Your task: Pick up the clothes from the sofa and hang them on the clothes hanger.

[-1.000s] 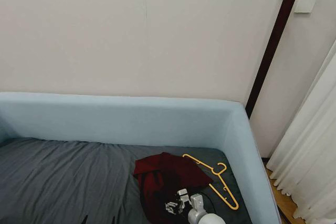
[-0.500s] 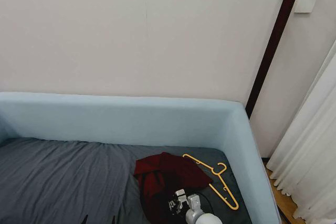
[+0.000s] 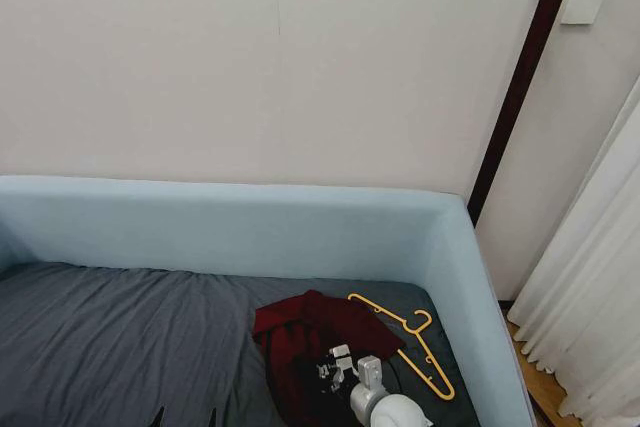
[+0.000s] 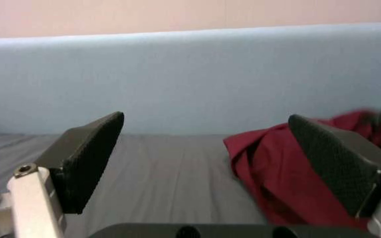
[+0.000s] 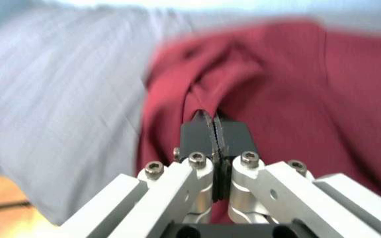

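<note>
A dark red garment (image 3: 310, 332) lies crumpled on the sofa's grey seat, near the right end. A yellow clothes hanger (image 3: 415, 347) lies flat just to its right. My right gripper (image 3: 328, 367) is over the near side of the garment. In the right wrist view its fingers (image 5: 197, 131) are pressed together, with a fold of the red cloth (image 5: 309, 89) running up into their tips. My left gripper (image 3: 183, 415) hovers open over the grey seat, to the left of the garment (image 4: 277, 168), with nothing between its pads (image 4: 88, 153).
The sofa has a light blue backrest (image 3: 230, 227) and a light blue arm (image 3: 470, 317) on the right. Behind it is a plain wall. A dark door frame (image 3: 515, 97) and a white curtain (image 3: 590, 327) stand to the right, above wooden floor.
My right gripper has closed on the garment and moved up. The left gripper and the hanger have not moved.
</note>
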You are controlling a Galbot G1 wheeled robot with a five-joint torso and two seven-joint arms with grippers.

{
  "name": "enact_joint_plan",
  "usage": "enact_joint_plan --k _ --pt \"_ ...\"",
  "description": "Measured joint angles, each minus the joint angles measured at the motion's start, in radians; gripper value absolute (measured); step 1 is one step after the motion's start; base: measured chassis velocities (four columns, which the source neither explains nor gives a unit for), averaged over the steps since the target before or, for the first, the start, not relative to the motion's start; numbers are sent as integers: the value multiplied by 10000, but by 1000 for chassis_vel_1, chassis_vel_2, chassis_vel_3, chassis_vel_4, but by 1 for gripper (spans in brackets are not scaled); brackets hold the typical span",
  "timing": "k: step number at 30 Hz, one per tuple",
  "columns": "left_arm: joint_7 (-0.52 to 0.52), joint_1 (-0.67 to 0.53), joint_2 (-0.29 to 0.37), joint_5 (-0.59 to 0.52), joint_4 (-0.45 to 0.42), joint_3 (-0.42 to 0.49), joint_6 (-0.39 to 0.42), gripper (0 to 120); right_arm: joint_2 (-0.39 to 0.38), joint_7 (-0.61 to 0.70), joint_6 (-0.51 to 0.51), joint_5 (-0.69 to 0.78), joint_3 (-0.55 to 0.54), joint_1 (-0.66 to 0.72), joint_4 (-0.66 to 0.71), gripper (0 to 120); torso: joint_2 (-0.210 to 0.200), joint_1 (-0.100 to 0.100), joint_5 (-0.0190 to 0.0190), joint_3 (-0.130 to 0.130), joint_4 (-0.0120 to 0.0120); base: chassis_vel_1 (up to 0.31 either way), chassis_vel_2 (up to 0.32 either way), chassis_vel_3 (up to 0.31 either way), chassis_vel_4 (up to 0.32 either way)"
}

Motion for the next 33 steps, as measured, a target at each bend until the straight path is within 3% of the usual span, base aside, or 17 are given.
enact_joint_plan --k 5,13,20,33 --pt "1 -45 -9 -11 -9 41 1 98 -494 824 -466 1777 176 1370 1536 0 -1 1 -1 0 0 0 0 0 0" --pt "5 24 -24 1 -163 -7 -21 98 -762 1737 -762 3655 316 3323 2326 0 -1 0 0 0 1 0 0 0 0" --pt "3 53 -13 -25 -325 -77 -67 98 -767 2066 -805 4707 326 5543 1839 0 -1 1 0 1 3 0 0 0 0" --pt "3 -23 138 -184 -369 -114 -105 98 -950 2100 -833 5413 472 7988 1107 0 -1 0 -2 0 2 0 0 0 0"
